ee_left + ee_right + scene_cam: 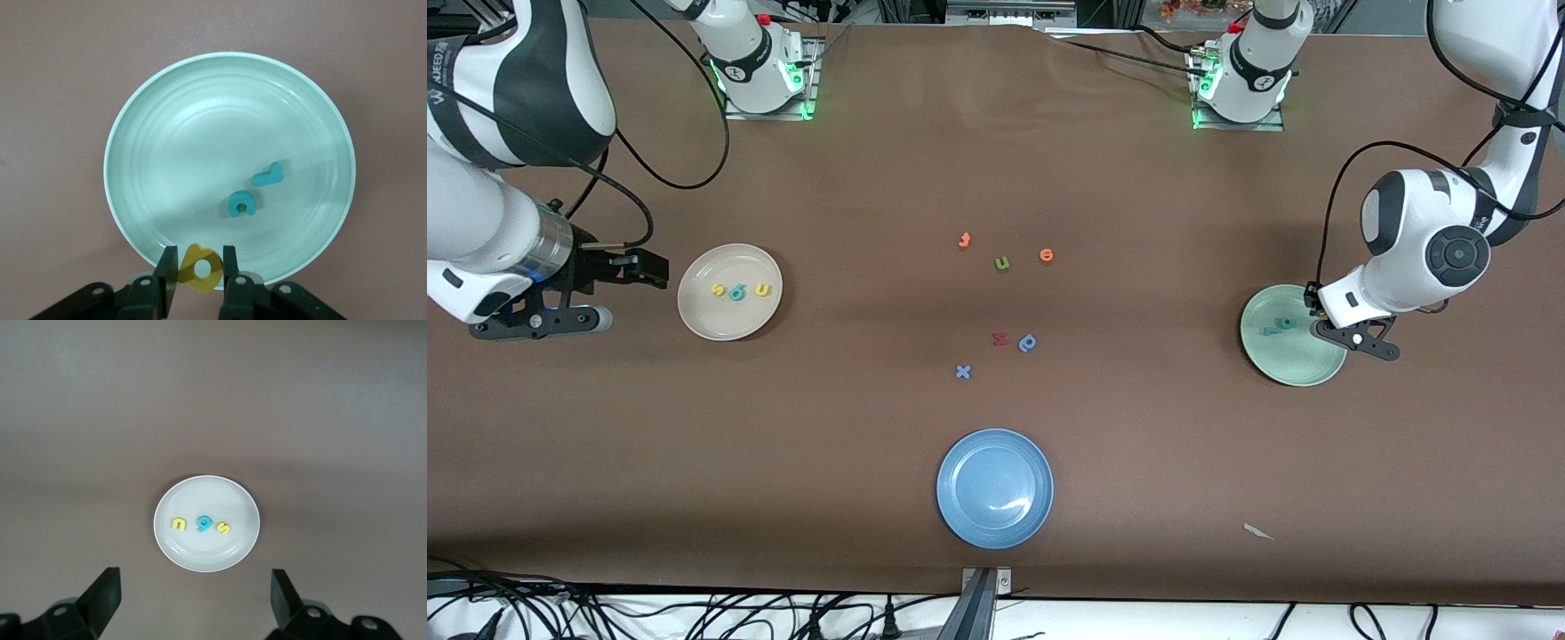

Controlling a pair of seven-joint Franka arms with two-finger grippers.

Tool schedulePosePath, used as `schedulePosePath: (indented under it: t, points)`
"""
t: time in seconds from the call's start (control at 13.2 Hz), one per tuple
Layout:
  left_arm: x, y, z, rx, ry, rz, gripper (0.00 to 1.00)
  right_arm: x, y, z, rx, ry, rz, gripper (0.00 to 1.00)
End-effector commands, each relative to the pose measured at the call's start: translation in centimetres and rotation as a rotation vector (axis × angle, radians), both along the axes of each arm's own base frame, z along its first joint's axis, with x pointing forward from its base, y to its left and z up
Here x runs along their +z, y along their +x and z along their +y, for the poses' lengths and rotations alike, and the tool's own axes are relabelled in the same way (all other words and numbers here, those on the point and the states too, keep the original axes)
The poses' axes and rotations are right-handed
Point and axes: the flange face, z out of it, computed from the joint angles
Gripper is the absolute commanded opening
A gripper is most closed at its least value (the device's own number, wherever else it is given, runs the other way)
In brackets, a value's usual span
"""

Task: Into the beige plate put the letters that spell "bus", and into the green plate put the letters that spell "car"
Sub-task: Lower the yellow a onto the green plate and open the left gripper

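The right gripper (639,283), fingers spread and empty, waits beside the beige plate (694,311), which holds the yellow s (717,290), teal b (736,292) and yellow u (761,290). Toward the left arm's end, the left gripper (199,272) is releasing the yellow a (200,268) over the rim of the green plate (167,133). The teal c (241,204) and teal r (269,175) lie in that plate.

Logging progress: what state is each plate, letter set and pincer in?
Beige plate: holds yellow s, teal b, yellow u.
Green plate: holds teal c and r.
Yellow a: being released over the green plate's rim.
Left pincer: opening to release a.
Right pincer: open, waiting.
Blue plate: no letters.
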Motion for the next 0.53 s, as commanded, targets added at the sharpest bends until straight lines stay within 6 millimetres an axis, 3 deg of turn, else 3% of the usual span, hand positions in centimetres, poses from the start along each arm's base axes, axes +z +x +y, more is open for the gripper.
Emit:
schedulePosePath:
  t: [0.0, 0.23, 0.38, 0.46]
  points:
    - [1.2, -0.1, 0.1, -0.020, 0.019, -0.030, 1.00, 0.9, -0.7, -0.2, 0.010, -0.010, -0.013, 0.99]
    - [1.3, -0.2, 0.8, 0.000, 0.020, -0.035, 1.00, 1.0, -0.6, -0.2, 0.006, -0.004, -0.016, 0.99]
    - [3.6, -0.8, 2.0, 0.021, 0.021, -0.059, 1.00, 1.1, -0.5, -0.2, 0.004, 0.000, -0.023, 0.99]
    - [3.6, -0.8, 1.9, 0.023, 0.019, -0.068, 1.00, 1.0, -0.5, -0.2, 0.004, 0.002, -0.022, 0.99]
